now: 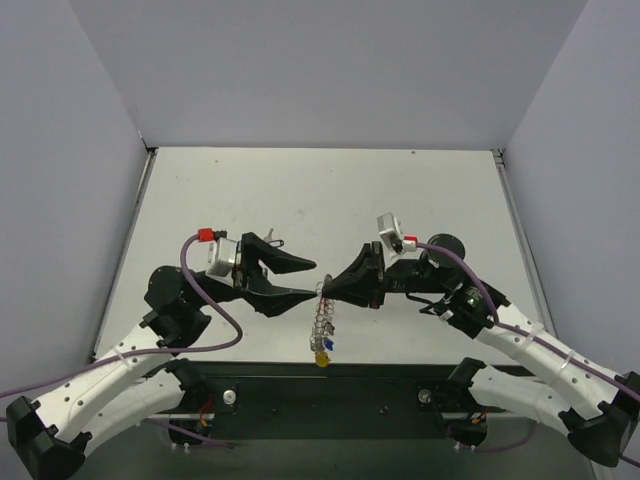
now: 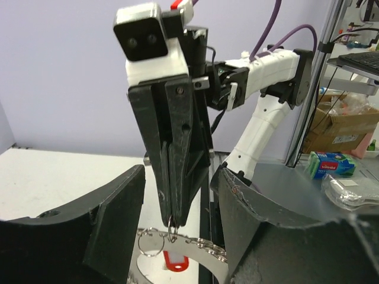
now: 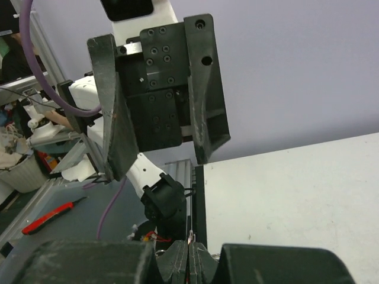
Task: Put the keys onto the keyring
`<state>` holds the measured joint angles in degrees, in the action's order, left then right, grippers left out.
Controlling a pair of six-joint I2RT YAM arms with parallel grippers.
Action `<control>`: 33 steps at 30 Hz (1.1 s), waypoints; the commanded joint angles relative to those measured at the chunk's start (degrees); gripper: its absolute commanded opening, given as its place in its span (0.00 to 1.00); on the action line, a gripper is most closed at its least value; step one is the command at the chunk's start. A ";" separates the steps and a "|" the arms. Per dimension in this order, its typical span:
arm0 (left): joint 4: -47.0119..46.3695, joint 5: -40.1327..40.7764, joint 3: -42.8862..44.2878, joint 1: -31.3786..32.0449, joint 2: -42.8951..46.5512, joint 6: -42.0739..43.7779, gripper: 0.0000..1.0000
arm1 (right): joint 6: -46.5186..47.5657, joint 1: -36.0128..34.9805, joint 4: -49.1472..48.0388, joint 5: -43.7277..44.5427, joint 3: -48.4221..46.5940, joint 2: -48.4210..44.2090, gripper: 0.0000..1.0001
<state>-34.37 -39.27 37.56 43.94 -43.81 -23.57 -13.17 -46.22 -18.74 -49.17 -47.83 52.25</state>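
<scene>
- Table [image 1: 300,190]: white top, walled on three sides; work takes place above its near edge.
- L gripper [image 1: 314,278]: jaws spread wide, nothing between them. Tips sit just beside the R gripper [image 1: 325,289], facing it.
- R gripper: jaws pressed together, pinching the keyring [image 1: 322,322] by its wire at the very tips (clearest in L wrist view).
- Keyring pos.: hangs free below the R gripper, over the table's near edge.
- Keyring handling (judgement): thin wire loop, light and springy. Likely to swing and turn about the pinch pt. Smooth wire may slip under side load.
- Hold pts (judgement): take bare wire, away from the fringe, w/ fingertips only. A second hold by the L gripper close to the R pinch should steady the loop.
- Fringe: small silver pieces [image 2: 204,241] strung along the wire. Loose, will shift and rattle.
- Tags: yellow tag [image 1: 322,357] at bottom of bunch; red tag [image 2: 174,260] below the wire.
- Keys: none told apart w/ certainty. Small item [image 1: 272,240] on table behind L gripper is too small to identify.
</scene>
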 commanded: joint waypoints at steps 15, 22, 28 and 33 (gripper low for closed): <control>-6.50 -4.33 3.57 -0.09 -1.80 -1.56 0.55 | -3.61 0.07 -41.71 4.16 13.63 -8.39 0.00; -7.11 -6.35 5.15 -0.09 -3.03 -1.74 0.54 | -10.12 0.43 -61.48 7.86 18.91 -6.90 0.00; -6.94 -6.26 5.24 0.00 -3.82 -1.56 0.51 | -12.41 0.78 -65.54 7.24 18.39 -4.53 0.00; -6.85 -5.47 5.15 -0.09 -4.61 -0.60 0.48 | -11.88 0.95 -67.04 8.30 18.13 -4.61 0.00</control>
<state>-38.81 -44.84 40.27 43.94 -48.01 -24.95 -25.52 -45.74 -66.24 -41.74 -28.08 48.69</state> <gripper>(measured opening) 0.496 0.037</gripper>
